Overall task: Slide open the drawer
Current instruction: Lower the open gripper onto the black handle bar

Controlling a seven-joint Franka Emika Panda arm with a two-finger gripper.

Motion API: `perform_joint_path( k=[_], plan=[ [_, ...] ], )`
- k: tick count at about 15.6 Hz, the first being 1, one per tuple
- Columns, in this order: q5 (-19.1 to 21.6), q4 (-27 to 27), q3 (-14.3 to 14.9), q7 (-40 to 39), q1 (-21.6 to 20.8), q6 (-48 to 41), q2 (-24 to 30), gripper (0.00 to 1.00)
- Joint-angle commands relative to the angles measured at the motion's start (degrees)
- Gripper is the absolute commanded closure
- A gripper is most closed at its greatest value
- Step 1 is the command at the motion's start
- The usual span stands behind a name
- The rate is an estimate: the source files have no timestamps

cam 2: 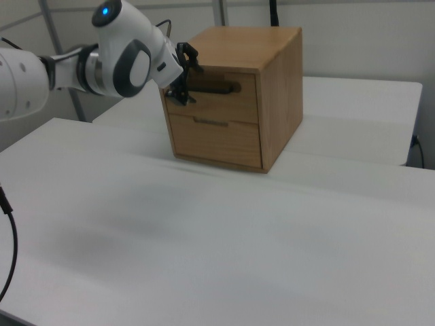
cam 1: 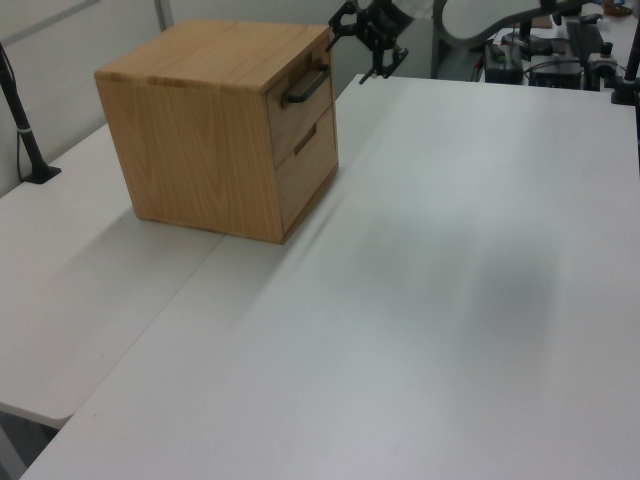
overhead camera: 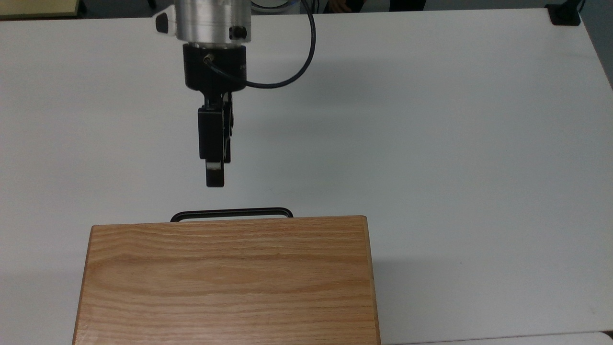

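Observation:
A light oak cabinet (overhead camera: 230,282) stands on the white table (overhead camera: 431,143). Its upper drawer (cam 2: 219,100) is pushed in flush, and its black bar handle (overhead camera: 232,212) juts out past the cabinet top. My gripper (overhead camera: 214,175) hovers just short of that handle, turned so its fingers stack one above the other. In the left view the gripper (cam 1: 356,48) is open, with one finger above the level of the handle (cam 1: 305,86) and one below. The right view shows the gripper (cam 2: 187,76) by the handle's left end (cam 2: 214,87), apart from it.
A second, lower drawer (cam 2: 216,140) sits shut beneath the upper one. A black clamp post (cam 1: 22,115) stands on the table at the left view's left. Lab equipment (cam 1: 560,45) crowds the far edge. A black mount (overhead camera: 565,14) sits at the top view's top right corner.

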State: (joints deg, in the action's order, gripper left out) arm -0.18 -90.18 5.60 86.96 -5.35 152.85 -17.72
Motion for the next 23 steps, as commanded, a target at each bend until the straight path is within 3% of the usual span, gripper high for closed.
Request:
perform_joint_path(
  k=[1, 5, 9, 13, 19, 21, 23],
  plan=[
    [1.06, 0.88, -0.32, 3.65, -0.18, 7.97, -3.37, 0.16],
    [1.41, 0.80, -0.32, 6.46, -0.53, 8.51, -3.81, 0.26],
    [0.70, 0.88, -0.41, 6.38, -1.14, 8.95, -5.04, 0.51],
    [0.70, 0.80, -0.41, 6.29, -1.32, 13.60, -6.36, 0.51],
    [1.23, 0.80, -0.41, 6.38, -1.24, 13.88, -6.36, 0.52],
    [0.88, 0.71, -0.41, 6.38, -1.24, 14.14, -6.36, 0.70],
    [0.62, 0.53, -0.41, 6.38, -1.24, 14.23, -6.36, 0.79]
  ],
)
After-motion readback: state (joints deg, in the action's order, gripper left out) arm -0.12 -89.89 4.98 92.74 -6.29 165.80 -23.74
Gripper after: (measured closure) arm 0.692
